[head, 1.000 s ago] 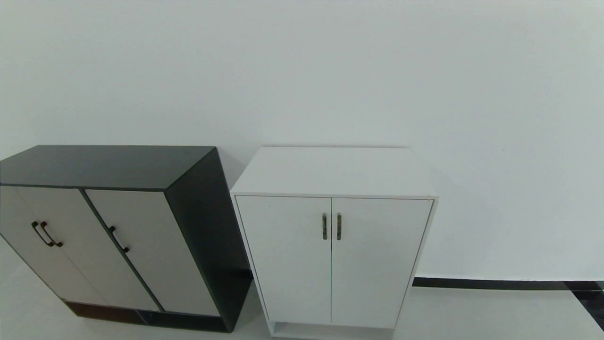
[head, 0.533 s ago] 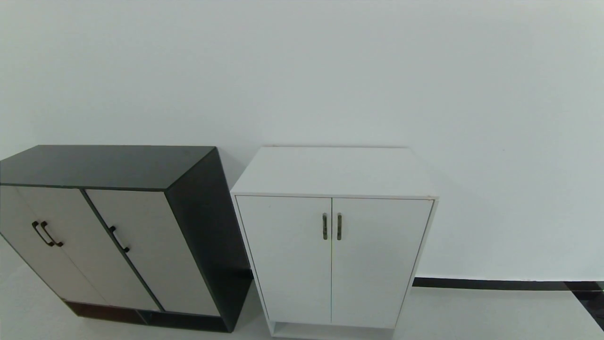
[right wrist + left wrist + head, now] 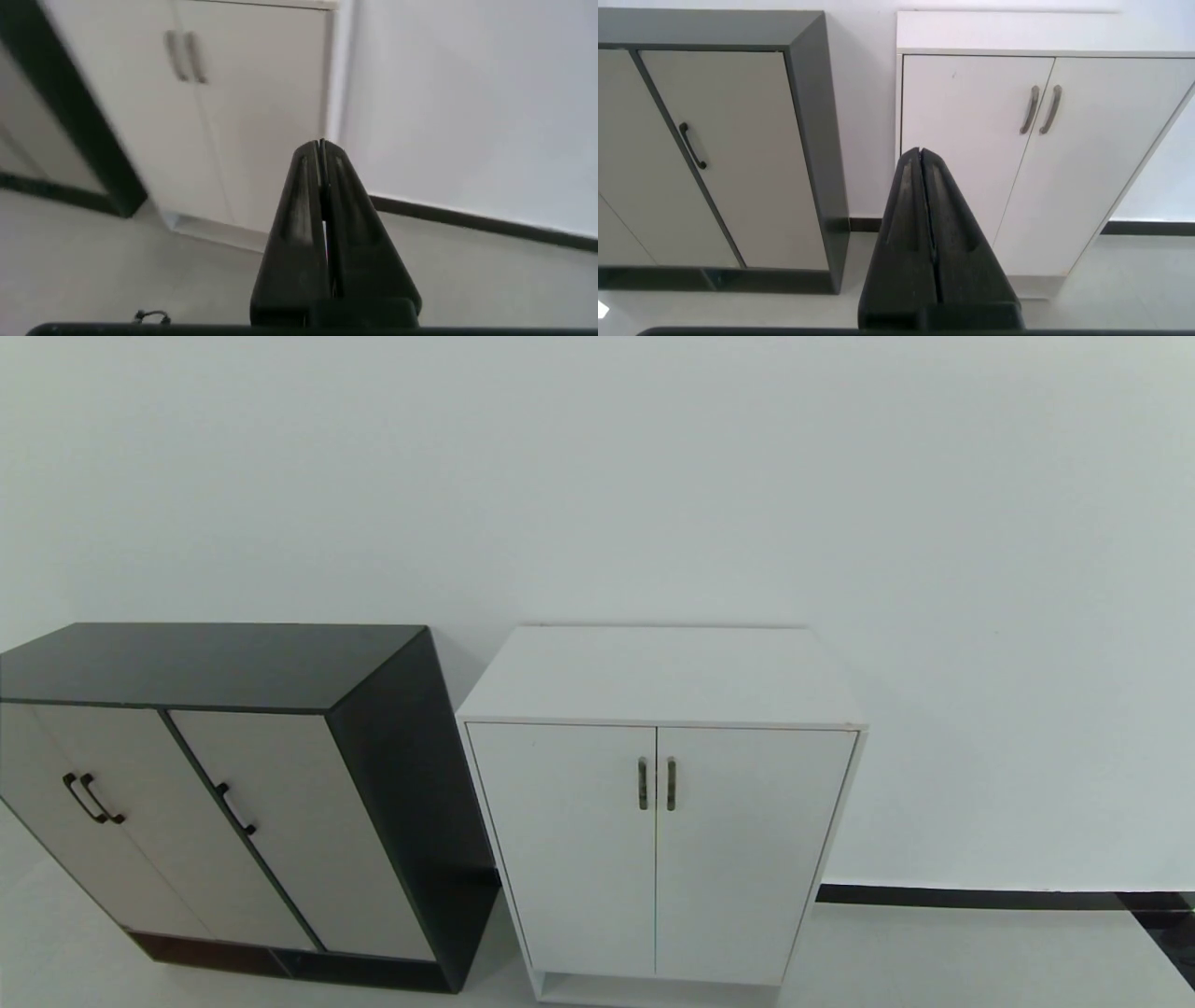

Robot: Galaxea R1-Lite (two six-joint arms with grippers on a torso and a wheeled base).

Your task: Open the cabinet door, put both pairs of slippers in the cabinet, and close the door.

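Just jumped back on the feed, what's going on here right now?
Nothing is being handled at the moment. The white cabinet stands in front of the robot with both doors closed, its two handles side by side at the middle seam. A dark cabinet sits beside it on the robot's left, also closed. The left tool and right tool are both shut and empty, hanging in the air short of the cabinets. No door has been opened yet.

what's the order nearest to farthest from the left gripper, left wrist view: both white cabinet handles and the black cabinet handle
1. white cabinet left handle, left door
2. white cabinet right handle, beside it, barely farther
3. black cabinet handle, far left
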